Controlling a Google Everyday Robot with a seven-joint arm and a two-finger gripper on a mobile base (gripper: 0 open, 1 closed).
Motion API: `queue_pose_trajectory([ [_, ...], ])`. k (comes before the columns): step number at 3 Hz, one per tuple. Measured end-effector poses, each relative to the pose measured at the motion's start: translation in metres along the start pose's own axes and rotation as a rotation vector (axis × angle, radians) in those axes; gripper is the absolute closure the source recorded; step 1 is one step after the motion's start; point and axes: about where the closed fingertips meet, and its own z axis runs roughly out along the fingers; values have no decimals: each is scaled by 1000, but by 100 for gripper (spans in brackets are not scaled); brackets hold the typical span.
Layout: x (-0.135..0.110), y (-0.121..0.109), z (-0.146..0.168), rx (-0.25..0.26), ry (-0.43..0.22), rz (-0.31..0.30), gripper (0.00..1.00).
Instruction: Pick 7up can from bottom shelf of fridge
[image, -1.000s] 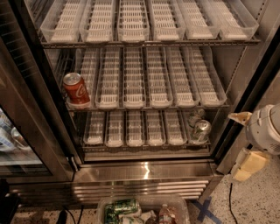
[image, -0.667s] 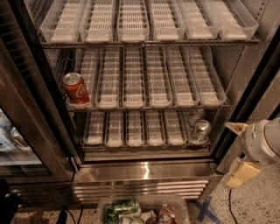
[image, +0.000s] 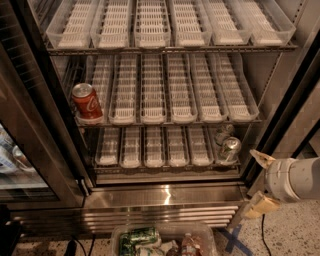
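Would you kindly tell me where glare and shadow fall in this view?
Camera view: glare streaks the steel base of the fridge; the 7up can on the bottom shelf glints on top; the left side beside the Coca-Cola can lies in shadow; the open claw, lower right outside the fridge, is evenly lit.

Three wire shelves in fridge (image: 165, 197). Six plastic lanes on bottom shelf (image: 165, 167). Three cans: one red cola can (image: 86, 102), two silver cans (image: 230, 148). One hand (image: 257, 181), lower right outside fridge, two fingers (image: 261, 158) spread. One floor bin (image: 165, 231).
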Motion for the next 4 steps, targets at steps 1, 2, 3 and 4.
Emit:
queue_pose_trajectory([
  [1, 14, 6, 26, 22, -19, 13, 0],
  [2, 42, 16, 74, 2, -31, 63, 0],
  [3, 42, 16, 74, 2, -32, 63, 0],
  [4, 46, 5, 88, 63, -94, 106, 0],
])
